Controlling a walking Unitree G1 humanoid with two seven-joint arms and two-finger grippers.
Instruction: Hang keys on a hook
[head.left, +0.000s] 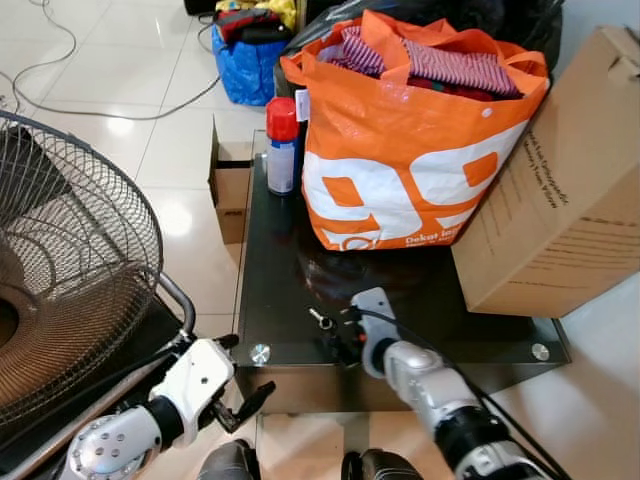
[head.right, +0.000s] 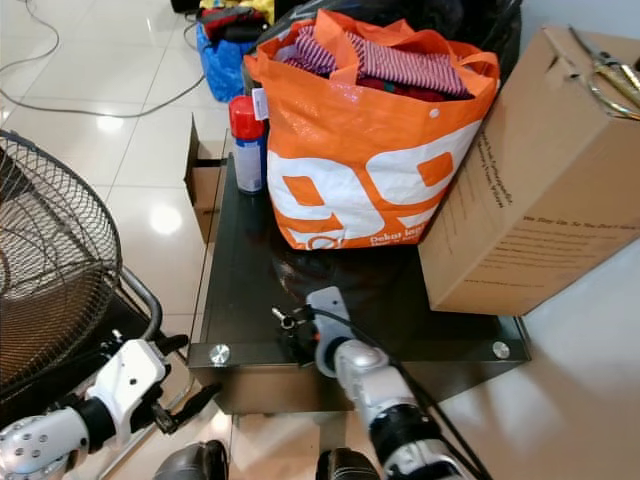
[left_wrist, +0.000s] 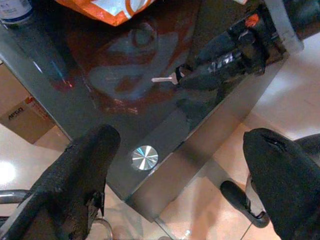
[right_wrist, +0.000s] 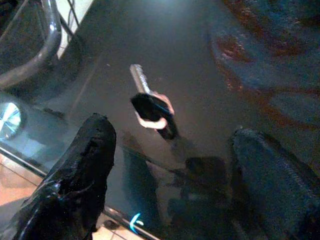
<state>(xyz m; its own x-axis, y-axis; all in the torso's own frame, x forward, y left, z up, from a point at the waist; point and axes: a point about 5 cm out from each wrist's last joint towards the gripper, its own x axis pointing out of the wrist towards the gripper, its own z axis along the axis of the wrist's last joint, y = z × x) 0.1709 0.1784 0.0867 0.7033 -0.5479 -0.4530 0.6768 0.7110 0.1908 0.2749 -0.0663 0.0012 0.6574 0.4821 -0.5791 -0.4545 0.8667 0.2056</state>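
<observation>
You see the key (right_wrist: 149, 102) lying flat on the dark glass table (right_wrist: 190, 45), near its front edge. Your right gripper (right_wrist: 172, 160) hovers over that edge, fingers (right_wrist: 85, 160) spread wide, the key between and just beyond them, untouched.

The big metal-grille floor fan (head.left: 60, 270) is cut off by the edge; the brown cardboard box (head.left: 560, 190) likewise.

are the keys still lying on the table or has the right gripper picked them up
Lying on the table. The keys rest flat on the dark glass table, with the right gripper open around them, not touching.
</observation>
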